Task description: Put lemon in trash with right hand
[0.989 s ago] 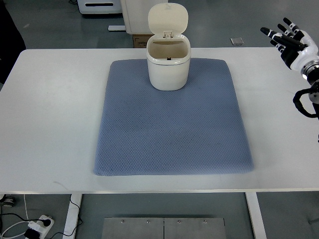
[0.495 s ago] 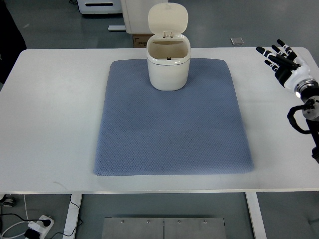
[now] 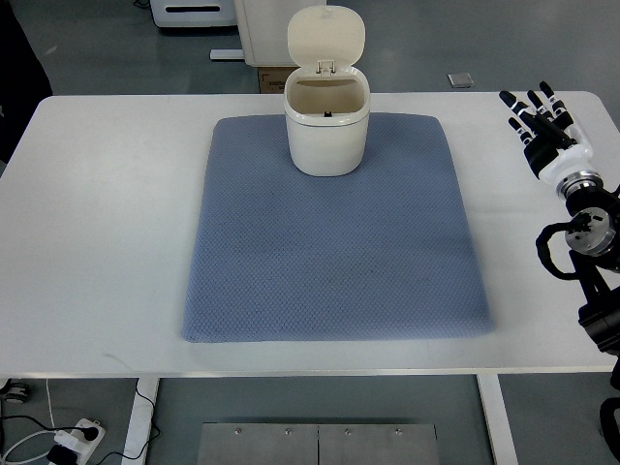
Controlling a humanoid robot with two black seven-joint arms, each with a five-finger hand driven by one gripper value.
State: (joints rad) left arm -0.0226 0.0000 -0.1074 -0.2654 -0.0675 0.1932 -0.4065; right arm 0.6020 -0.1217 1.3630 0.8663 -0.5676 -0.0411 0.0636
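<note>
Worktop: a white worktop (image 3: 107, 223) on a grey floor, with a blue-grey mat (image 3: 334, 242) spread across its middle.
Right hand: the right hand (image 3: 542, 121) hovers over the worktop's far right corner, fingers (image 3: 528, 102) spread and straight, holding nothing.
Left hand: out of sight.
Trash bin: a cream trash bin (image 3: 327, 121) stands on the mat's far edge, well apart from the hand, its flip lid (image 3: 326, 37) tipped up and back, mouth open.
Lemon: none shows on the mat or the worktop; whether one lies inside the bin cannot be told from this angle.
Step in hand: judged, the drop is either done or has nothing to grasp.
Doing it well: keep the hand relaxed and clear of the raised lid.
</note>
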